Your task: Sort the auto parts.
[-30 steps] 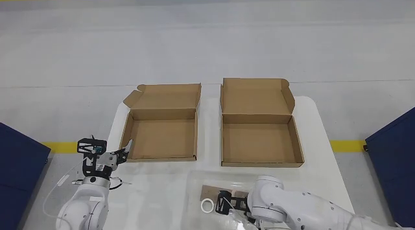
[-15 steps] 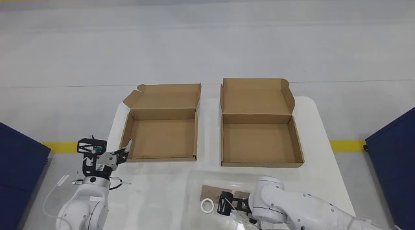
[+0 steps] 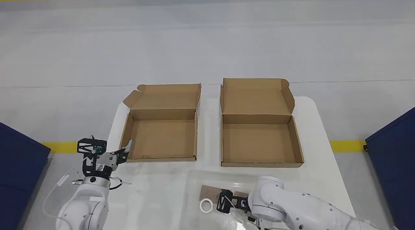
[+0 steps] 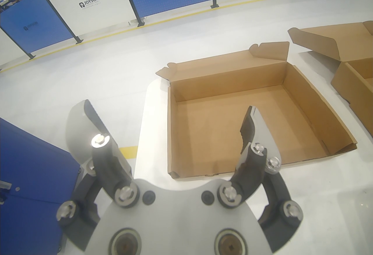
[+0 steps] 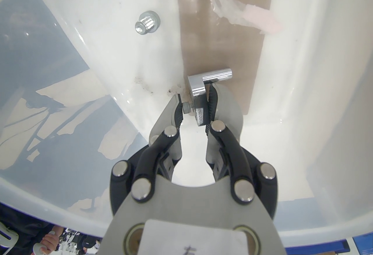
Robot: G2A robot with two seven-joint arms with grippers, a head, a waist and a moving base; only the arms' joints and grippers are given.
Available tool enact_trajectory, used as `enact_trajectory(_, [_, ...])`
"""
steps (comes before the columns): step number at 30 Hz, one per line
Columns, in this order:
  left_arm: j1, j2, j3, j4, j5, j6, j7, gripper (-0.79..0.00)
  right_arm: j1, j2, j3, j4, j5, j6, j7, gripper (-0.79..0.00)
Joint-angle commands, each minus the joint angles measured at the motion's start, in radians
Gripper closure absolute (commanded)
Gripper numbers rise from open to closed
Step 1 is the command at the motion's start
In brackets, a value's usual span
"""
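Observation:
My right gripper (image 5: 194,104) is inside a clear plastic bin (image 5: 306,64), shut on a shiny L-shaped metal part (image 5: 198,91) that rests at the edge of a brown cardboard strip (image 5: 221,35). A knurled metal nut (image 5: 147,23) and a small bagged pink part (image 5: 244,13) lie farther along the bin floor. In the top view the right gripper (image 3: 225,201) is at the near table edge, beside a white ring (image 3: 207,205). My left gripper (image 4: 169,109) hangs open and empty in front of the left cardboard box (image 4: 250,122), at the table's near left corner (image 3: 107,159).
Two open, empty cardboard boxes stand side by side at mid-table, the left box (image 3: 162,138) and the right box (image 3: 260,142), each with its lid folded back. The bin (image 3: 272,177) sits at the near edge. Blue panels flank the table.
The right gripper has shifted only slightly inside the bin. The left arm has not moved.

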Motion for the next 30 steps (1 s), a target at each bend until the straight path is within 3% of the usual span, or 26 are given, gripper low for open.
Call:
enact_trajectory(1, [0.0, 0.0, 0.0, 0.0, 0.0, 0.0, 0.0, -0.785, -0.005, 0.002, 0.008, -0.011, -0.002, 0.001, -0.002, 0.0])
enact_trajectory(24, [0.0, 0.0, 0.0, 0.0, 0.0, 0.0, 0.0, -0.785, -0.144, 0.08, 0.236, -0.07, 0.118, -0.093, -0.185, 0.0])
enact_trajectory(30, [0.0, 0.0, 0.0, 0.0, 0.0, 0.0, 0.0, -0.785, -0.149, 0.083, 0.246, -0.072, 0.131, -0.107, -0.192, 0.0])
